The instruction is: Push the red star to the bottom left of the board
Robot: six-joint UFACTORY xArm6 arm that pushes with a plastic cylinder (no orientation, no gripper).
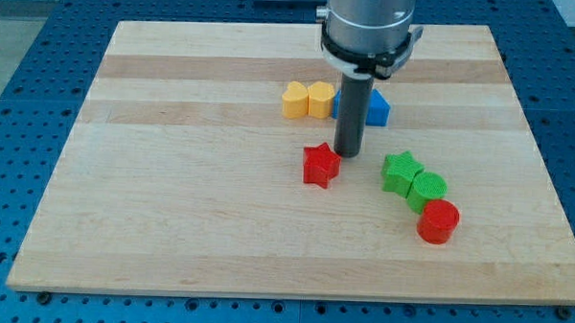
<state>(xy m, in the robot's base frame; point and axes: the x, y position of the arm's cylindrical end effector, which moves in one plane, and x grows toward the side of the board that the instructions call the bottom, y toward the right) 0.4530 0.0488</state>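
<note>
Blue perforated framing surrounds a pale wooden bench (170, 225) where an xArm6 works a block-pushing task; the arm carries no gripper, only a straight dark rod that can shove but not hold.

The view's left half of the board lies bare, and that is where the job points: the bottom-left corner is well apart from every block, so the route there looks unobstructed.

Near the board's middle, toward the view's top, a yellow heart-like block (294, 99) sits touching a second yellow block (320, 99), its shape hard to make out. Below them and slightly to the view's right lies the red star (320, 166), the task's target, close to the centre of the board. My tip (348, 155) stands just beside the star, at its upper-right edge, seemingly touching or nearly so. That placement makes sense, since a push from there would drive the star down and to the view's left.

Behind the rod a blue block (376, 108) is partly hidden, its shape unclear. Further right, a green star (400, 172) touches a green round block (427, 189), with a red cylinder (439, 221) just below. These sit behind the push, out of the way.
</note>
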